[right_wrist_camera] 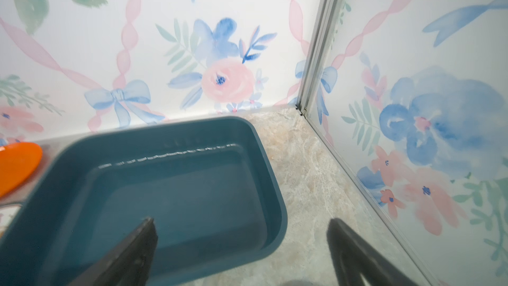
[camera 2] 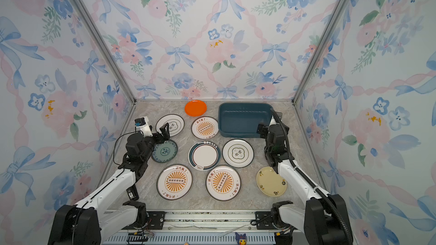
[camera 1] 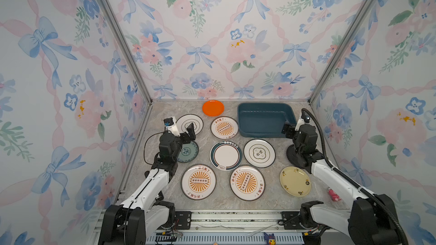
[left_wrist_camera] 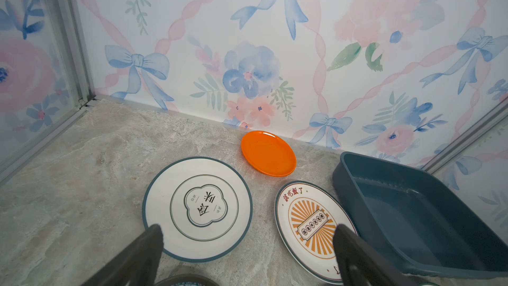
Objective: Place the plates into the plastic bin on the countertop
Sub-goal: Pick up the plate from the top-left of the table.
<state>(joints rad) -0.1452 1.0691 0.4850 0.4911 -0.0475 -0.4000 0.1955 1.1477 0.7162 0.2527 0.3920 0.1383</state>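
Your left gripper (camera 1: 189,128) stands with its jaws wide apart and holds nothing in both top views (camera 2: 165,129). It hangs above the gap between the far emblem plate (camera 1: 188,122) and the teal plate (camera 1: 189,153). Your right gripper (camera 1: 286,130) is spread just as wide and is also empty, at the near right corner of the plastic bin (camera 1: 242,121). That bin sits at the far right of the countertop (camera 1: 271,200).

Outside the bin you have these plates flat on the countertop:
- the orange plate (camera 1: 213,108) at the far edge
- the small sunburst plate (camera 1: 224,127) just left of the bin
- the navy-rimmed plate (camera 1: 225,155) in the middle
- the second emblem plate (camera 1: 259,153) to its right
- the near-left sunburst plate (camera 1: 198,181)
- the near-middle sunburst plate (camera 1: 247,183)
- the pale yellow plate (camera 1: 295,181)

A dark round plate (camera 1: 290,156) shows only partly under your right arm (camera 1: 330,177).

From the left wrist, the parted fingers (left_wrist_camera: 148,251) frame the far emblem plate (left_wrist_camera: 198,207) and the small sunburst plate (left_wrist_camera: 308,229). The orange plate (left_wrist_camera: 268,152) lies beyond them and the bin (left_wrist_camera: 342,180) is just beside the sunburst plate.

From the right wrist, your fingers (right_wrist_camera: 137,248) straddle the bin's wall (right_wrist_camera: 275,188), one over its floor and one over bare countertop (right_wrist_camera: 308,174). The orange plate's edge (right_wrist_camera: 16,163) shows past the bin.
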